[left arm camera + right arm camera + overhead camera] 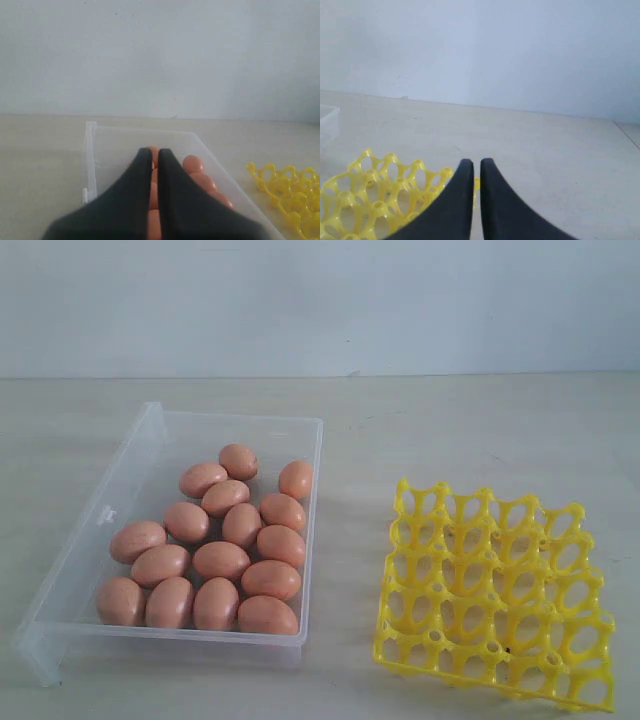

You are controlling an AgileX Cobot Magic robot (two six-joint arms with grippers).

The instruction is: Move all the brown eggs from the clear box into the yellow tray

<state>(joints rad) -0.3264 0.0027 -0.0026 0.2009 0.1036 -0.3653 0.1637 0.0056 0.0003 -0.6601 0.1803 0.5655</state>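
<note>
Several brown eggs point(222, 560) lie clustered in the clear box point(85, 540) on the left of the exterior view. The yellow tray point(400, 635) sits at the right with all its cups bare. Neither gripper shows in the exterior view. In the left wrist view my left gripper point(155, 152) is shut with nothing held, above the box point(91, 150), with eggs point(193, 164) seen beyond and beside its black fingers point(135, 200). In the right wrist view my right gripper point(476, 164) is shut and holds nothing, over the tray's point(370, 192) edge.
A pale tabletop point(450, 430) runs back to a plain light wall point(320, 300). A corner of the clear box point(327, 122) shows at the side of the right wrist view.
</note>
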